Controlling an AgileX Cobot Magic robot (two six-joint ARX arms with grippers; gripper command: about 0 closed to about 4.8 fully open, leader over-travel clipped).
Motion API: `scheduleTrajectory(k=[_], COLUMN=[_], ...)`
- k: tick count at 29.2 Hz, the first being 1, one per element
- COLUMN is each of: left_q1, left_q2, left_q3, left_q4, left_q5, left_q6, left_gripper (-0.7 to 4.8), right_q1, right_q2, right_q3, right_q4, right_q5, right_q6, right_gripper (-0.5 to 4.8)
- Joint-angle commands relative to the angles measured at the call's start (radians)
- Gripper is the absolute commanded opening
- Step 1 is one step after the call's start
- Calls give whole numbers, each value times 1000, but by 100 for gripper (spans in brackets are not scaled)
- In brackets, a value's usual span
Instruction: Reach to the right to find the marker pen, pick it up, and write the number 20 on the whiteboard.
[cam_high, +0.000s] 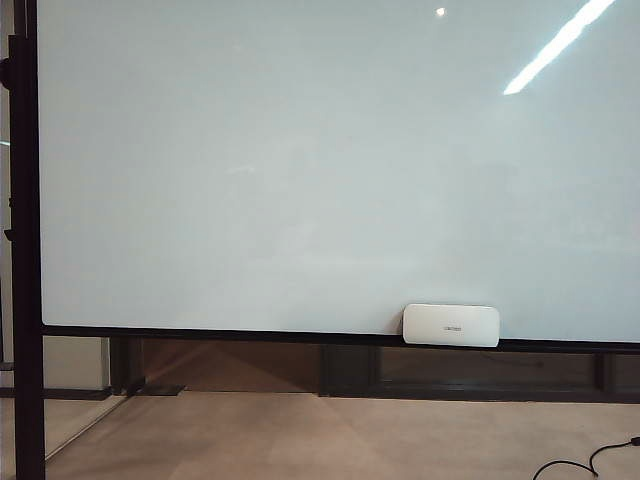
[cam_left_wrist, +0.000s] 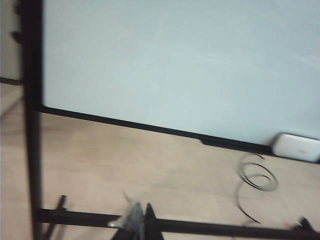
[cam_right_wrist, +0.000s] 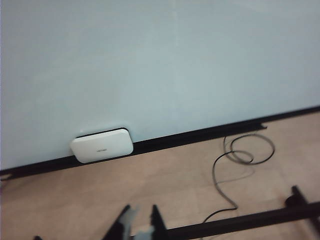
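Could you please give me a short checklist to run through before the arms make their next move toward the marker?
1. Whiteboard surface blank, no digits yet: ok.
2. Marker located: not ok, it appears in no view.
3. Eraser resting on the board's lower rail, clear of the writing area: ok.
4. Right pincer empty: ok, nothing shows between its tips.
5. Left pincer open or shut: cannot tell, only blurred tips show.
6. Cable on the floor, away from both pincers: ok.

There is one big whiteboard (cam_high: 300, 170). One small white eraser (cam_high: 451, 325) sits on its bottom edge. One black cable (cam_right_wrist: 235, 165) lies curled on the floor. Two grippers show, one in each wrist view: the left gripper (cam_left_wrist: 139, 222) and the right gripper (cam_right_wrist: 140, 222).
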Motion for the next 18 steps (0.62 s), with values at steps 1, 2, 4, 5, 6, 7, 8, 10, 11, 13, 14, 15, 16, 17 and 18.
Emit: scheduleTrajectory(k=[1, 2, 4, 5, 6, 7, 8, 10, 11, 13, 14, 15, 16, 17, 18], left_q1=[2, 2, 1, -4, -12, -35, -53, -117, -164, -225, -247, -276, -290, -304, -305], left_q2=[1, 1, 1, 1, 1, 1, 1, 1, 2, 9, 15, 28, 37, 57, 66], left_q3=[2, 2, 3, 3, 3, 3, 3, 3, 3, 3, 3, 3, 3, 3, 3], left_q4=[2, 5, 18, 32, 47, 93, 130, 190, 182, 158, 156, 157, 159, 167, 171], left_q5=[154, 198, 296, 341, 348, 348, 348, 326, 294, 295, 295, 295, 294, 281, 287], left_q6=[-2, -2, -14, -31, -43, -64, -70, -69, -63, -62, -61, -53, -43, -40, -41], left_gripper=[-4, -4, -4, -4, -4, -4, -4, -5, -5, -5, -5, -5, -5, -5, -5], right_q1=[2, 1, 2, 2, 2, 2, 2, 1, 1, 1, 0, 0, -1, -2, -2], right_q2=[1, 1, 1, 1, 1, 1, 1, 1, 1, 1, 5, 19, 32, 57, 75], right_q3=[0, 0, 2, 3, 3, 4, 6, 34, 64, 125, 152, 193, 215, 235, 241], right_q4=[5, 5, 6, 17, 33, 60, 65, 64, 64, 61, 60, 64, 82, 142, 194], right_q5=[-8, -23, -56, -103, -148, -208, -209, -201, -191, -171, -163, -152, -141, -111, -106], right_q6=[41, 40, 40, 42, 46, 77, 93, 104, 101, 62, 50, 57, 83, 127, 147], right_gripper=[44, 43, 27, 8, 7, -6, -6, -6, -6, -6, -6, -6, -6, -5, -6])
